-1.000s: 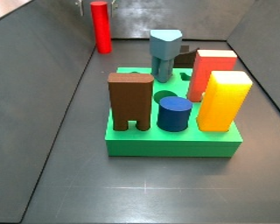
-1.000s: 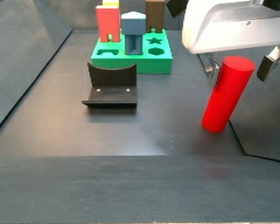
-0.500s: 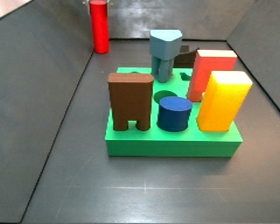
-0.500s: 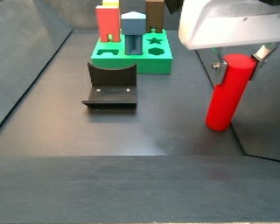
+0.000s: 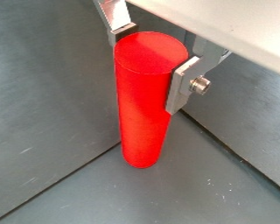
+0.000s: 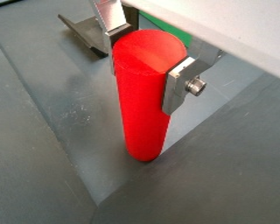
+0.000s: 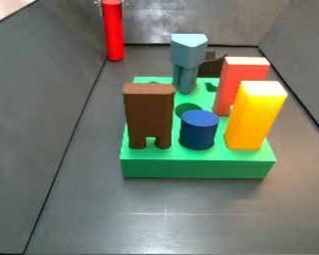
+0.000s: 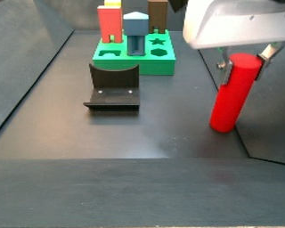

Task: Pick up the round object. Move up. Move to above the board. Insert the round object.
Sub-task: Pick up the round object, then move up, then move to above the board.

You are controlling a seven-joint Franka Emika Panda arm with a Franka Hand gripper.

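Note:
The round object is a tall bright red cylinder (image 7: 113,35) in the far left corner of the floor, also seen in the side view (image 8: 232,98), where it leans a little. My gripper (image 8: 238,58) is shut on its top end. In both wrist views the silver fingers press on opposite sides of the red cylinder (image 5: 143,105) (image 6: 143,105), with the gripper (image 5: 152,59) (image 6: 146,61) around its upper part. I cannot tell whether its foot touches the floor. The green board (image 7: 195,164) lies apart from it and also shows far off (image 8: 160,64).
On the board stand a brown block (image 7: 148,115), a short dark blue cylinder (image 7: 197,129), a yellow block (image 7: 255,115), a red-orange block (image 7: 242,80) and a light blue block (image 7: 187,60). The dark fixture (image 8: 113,87) stands behind the board. Grey walls close in beside the cylinder.
One second ago the fingers stood apart from the red cylinder; they have since shut on it, and it shifted slightly and tilted. Little has moved in the last half second.

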